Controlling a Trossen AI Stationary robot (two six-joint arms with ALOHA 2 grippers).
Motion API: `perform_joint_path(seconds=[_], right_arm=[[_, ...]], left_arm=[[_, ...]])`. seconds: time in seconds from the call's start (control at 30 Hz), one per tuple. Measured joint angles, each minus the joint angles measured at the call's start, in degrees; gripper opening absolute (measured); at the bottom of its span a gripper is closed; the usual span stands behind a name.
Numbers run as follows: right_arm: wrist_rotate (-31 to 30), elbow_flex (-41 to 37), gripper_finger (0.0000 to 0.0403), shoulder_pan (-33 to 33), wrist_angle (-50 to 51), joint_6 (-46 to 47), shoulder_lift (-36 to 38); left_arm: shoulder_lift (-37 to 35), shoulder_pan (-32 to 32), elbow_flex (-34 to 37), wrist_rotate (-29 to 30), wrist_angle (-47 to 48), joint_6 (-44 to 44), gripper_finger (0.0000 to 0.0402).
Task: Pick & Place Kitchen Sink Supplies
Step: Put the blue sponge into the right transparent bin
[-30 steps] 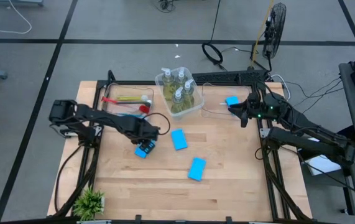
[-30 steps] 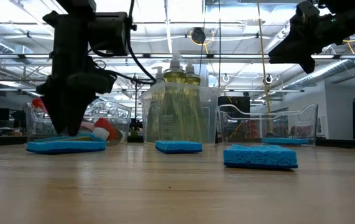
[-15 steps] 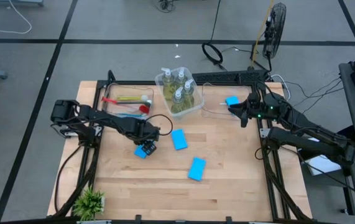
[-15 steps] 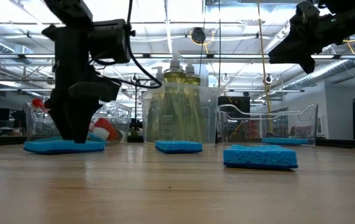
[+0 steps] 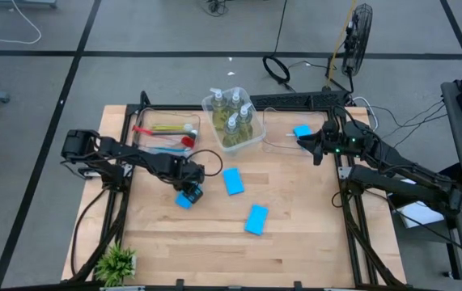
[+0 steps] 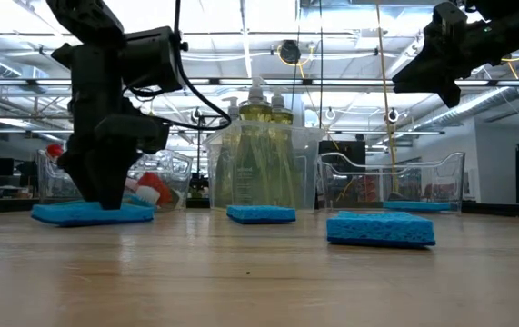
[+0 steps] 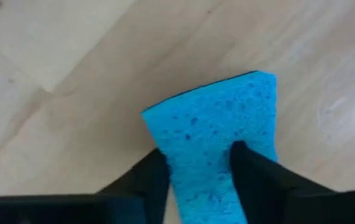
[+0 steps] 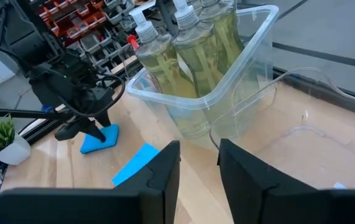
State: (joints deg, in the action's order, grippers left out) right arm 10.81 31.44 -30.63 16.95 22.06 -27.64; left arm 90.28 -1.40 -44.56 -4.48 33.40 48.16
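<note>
A blue sponge [image 5: 185, 197] lies flat on the wooden table left of centre, and my left gripper [image 5: 191, 191] stands over it pointing down, closing on it. Two more blue sponges [image 5: 232, 181] [image 5: 256, 219] lie flat nearer the middle. A fourth sponge [image 5: 302, 130] lies in a clear bin [image 5: 279, 133] at the back right. My right gripper [image 5: 307, 145] hangs high beside that bin, open and with nothing between its fingers [image 8: 199, 163]. Pump bottles of yellowish soap [image 5: 232, 113] stand in a clear bin at the back, and brushes [image 5: 164, 129] lie in the back left bin. My left gripper comes at the sponge's end [image 7: 202, 162] from above, fingers across it. One finger [image 7: 155, 174] stands at a long edge. The other finger's tip [image 7: 245, 165] covers the top face near the opposite edge. The sponge lies flat on the table [image 6: 91, 213].
A small green potted plant [image 5: 117, 263] stands at the near left corner. The three clear bins line the far edge. Bare wood lies between the loose sponges and the table's near edge [image 5: 239, 271]. Black frame rails run along both sides of the table.
My left gripper has sunk onto the blue sponge and tipped to point more steeply down.
</note>
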Motion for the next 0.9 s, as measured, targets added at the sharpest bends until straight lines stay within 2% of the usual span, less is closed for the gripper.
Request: perform_joint_path(seconds=[0.2,0.3,0.47,0.6,0.67,0.9], right_arm=[[0.00,0.00,0.0098,0.00,-0.01,0.00,0.00],[0.00,0.00,0.0098,0.00,-0.01,-0.01,0.00],[0.73,0.00,0.0098,0.00,-0.05,0.82,-0.01],[6.81,0.00,0.0098,-0.02,-2.63,2.81,-0.16],[10.28,0.00,0.0098,-0.01,-4.50,2.98,-0.36],[14.83,0.01,0.0099,0.70,-10.00,6.45,-1.96]], left_arm=[[-1.13,-0.08,0.09,-1.05,-0.88,-0.53,0.0056],[-1.11,-0.06,0.09,-2.00,-1.79,-0.63,0.0016],[-1.09,-0.08,0.09,-4.60,-6.10,-0.16,0.0022],[-1.25,-0.08,-0.90,-6.37,-9.76,0.34,0.0010],[-1.77,-0.05,-2.17,-6.20,-11.52,0.14,0.0010],[-2.67,-0.03,-8.57,-1.86,-20.73,-1.95,0.0009]])
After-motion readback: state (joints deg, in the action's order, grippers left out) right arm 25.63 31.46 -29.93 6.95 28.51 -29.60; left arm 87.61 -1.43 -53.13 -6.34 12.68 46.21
